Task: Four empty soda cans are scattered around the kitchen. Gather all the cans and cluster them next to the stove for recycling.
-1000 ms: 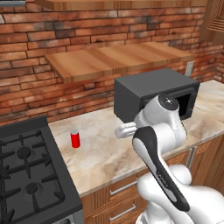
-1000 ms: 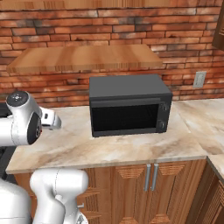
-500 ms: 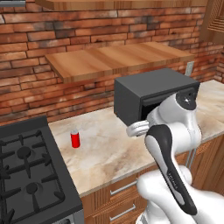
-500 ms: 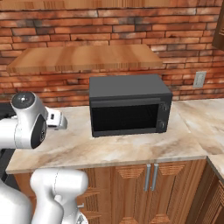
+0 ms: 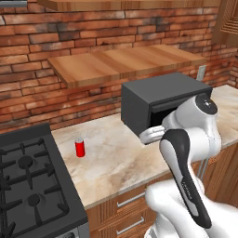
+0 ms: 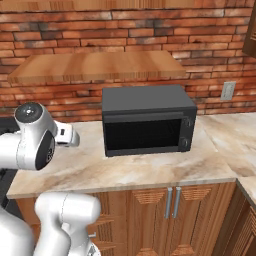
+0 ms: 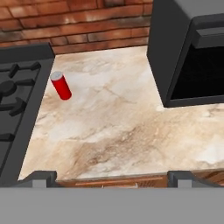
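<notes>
Swinging away from the stove side, the robot arm's upper joint now sits in front of the microwave's [image 5: 162, 104] near corner in the left base view, further toward the microwave than half a second ago, while the red soda can [image 5: 80, 148] has kept its place on the counter [image 5: 111, 160]. Nothing else on the worktop has shifted.

One soda can stands upright on the pale marble counter, just beside the stove [image 5: 28, 186], close to its right edge but not touching it. From the hand camera the same can [image 7: 61, 85] appears tilted by the view's own roll, with its silver top toward the black grates of the stove [image 7: 17, 100] and the brick wall [image 7: 78, 22] behind it. A wide stretch of bare counter lies between the can and the dark grey microwave [image 7: 192, 52], whose glass door faces forward.

The gripper [image 7: 111, 178] hangs above the counter's front edge with its jaws spread wide; the two dark fingertips [image 7: 41, 177] stand far apart at the bottom of the hand view and hold nothing. It is well apart from the can, which lies ahead and to the stove side.

Seen from the right base camera, the arm's white shoulder rises at the left, short of the microwave [image 6: 147, 120], which rests on the counter [image 6: 150, 167] beneath a wooden shelf [image 6: 95, 65]. Wooden cabinet doors [image 6: 170, 210] with metal handles run below the counter.
</notes>
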### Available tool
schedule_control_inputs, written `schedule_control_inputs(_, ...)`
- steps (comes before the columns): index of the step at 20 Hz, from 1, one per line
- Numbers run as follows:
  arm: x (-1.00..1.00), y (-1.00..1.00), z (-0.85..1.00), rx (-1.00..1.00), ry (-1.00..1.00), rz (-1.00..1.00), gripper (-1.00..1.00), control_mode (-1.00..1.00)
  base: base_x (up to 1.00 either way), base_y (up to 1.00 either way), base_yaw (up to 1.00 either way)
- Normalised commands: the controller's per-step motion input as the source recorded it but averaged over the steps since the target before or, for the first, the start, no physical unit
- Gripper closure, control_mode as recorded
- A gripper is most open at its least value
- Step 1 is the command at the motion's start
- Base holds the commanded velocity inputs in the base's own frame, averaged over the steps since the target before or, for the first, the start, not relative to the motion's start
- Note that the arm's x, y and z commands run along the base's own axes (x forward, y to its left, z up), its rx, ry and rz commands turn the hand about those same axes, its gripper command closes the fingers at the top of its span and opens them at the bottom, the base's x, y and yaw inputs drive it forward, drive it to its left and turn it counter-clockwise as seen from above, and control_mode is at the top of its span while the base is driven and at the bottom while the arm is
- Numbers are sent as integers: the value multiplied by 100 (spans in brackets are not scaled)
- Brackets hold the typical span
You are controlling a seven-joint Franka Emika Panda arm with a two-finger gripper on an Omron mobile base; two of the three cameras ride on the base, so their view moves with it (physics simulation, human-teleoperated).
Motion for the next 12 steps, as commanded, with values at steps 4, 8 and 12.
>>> schedule_control_inputs(4,-7,-2,0,0,0,0,-100,100,-32,-6,0)
schedule_control_inputs(8,0,0,0,0,0,0,-100,100,-64,-8,-1)
schedule_control_inputs(12,0,0,0,0,0,0,-100,100,-69,-6,-1)
